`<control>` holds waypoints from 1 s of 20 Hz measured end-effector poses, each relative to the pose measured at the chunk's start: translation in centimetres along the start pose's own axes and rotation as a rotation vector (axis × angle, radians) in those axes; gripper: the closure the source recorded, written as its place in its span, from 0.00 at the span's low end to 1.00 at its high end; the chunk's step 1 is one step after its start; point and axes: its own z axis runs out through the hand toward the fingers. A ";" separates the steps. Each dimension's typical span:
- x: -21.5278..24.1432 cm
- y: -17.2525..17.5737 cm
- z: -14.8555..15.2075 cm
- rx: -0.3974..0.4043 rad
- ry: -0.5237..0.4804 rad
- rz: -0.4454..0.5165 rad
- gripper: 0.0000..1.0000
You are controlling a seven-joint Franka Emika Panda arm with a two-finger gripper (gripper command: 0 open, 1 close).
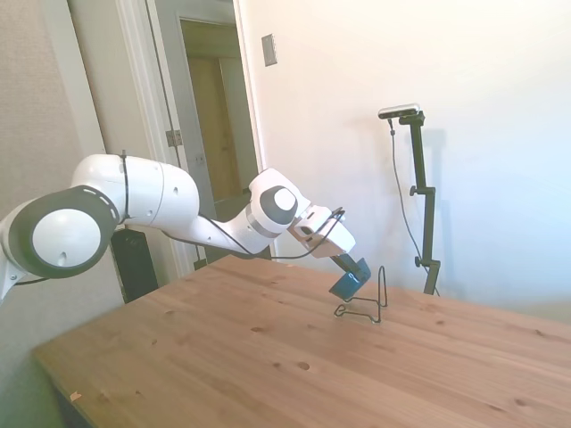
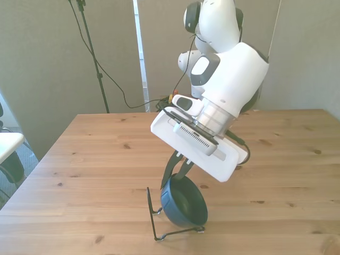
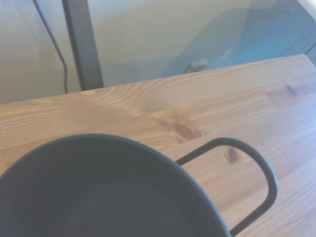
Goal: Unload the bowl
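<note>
The small round dark blue-teal bowl (image 2: 184,202) hangs tilted from the gripper above the thin black wire rack (image 2: 159,220), its open side turned toward the front view's right. The white arm's two-finger gripper (image 2: 179,171) reaches down onto the bowl's upper rim, with its dark fingers (image 2: 171,167) clenched on that rim, one on each side of the wall. In the side view, the bowl (image 1: 346,284) is held in the air just above and left of the rack (image 1: 373,301) on the wooden table (image 1: 268,357). There is one bowl, one rack and one gripper.
</note>
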 end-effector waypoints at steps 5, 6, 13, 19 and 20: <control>-3.8 1.4 -4.8 0.136 -0.102 -0.092 1.00; -4.3 2.1 -5.3 0.157 -0.137 -0.115 1.00; -4.7 11.5 -5.8 0.229 -0.449 -0.220 1.00; -2.3 15.1 -3.3 0.203 -0.646 -0.255 1.00; -2.0 15.2 -2.4 0.190 -0.653 -0.250 1.00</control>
